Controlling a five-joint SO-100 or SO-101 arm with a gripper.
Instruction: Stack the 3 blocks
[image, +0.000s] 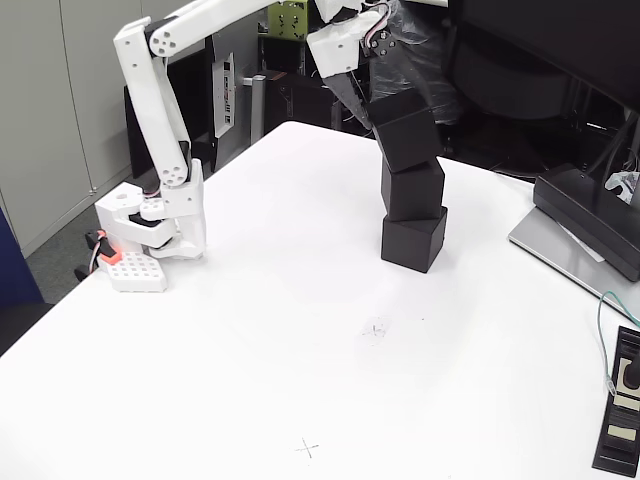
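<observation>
Three black blocks stand stacked in the upper centre-right of the fixed view: the bottom block (413, 240) sits on the white table (260, 330), the middle block (411, 190) rests on it slightly turned, and the top block (407, 132) leans to the left on the middle one. The gripper (375, 100) reaches in from the top edge and meets the top block's upper left side; its dark fingers blend with the block, but they are clamped on it.

Much bare tabletop spreads below and left of the stack, with faint pen crosses near the lower centre. The arm's base (150, 235) is clamped at the table's left edge. At right, a dark monitor stand (590, 220) lies near the stack, and a flat black device (622, 415) sits in the lower right corner. Grey cabinets and dark equipment fill the background.
</observation>
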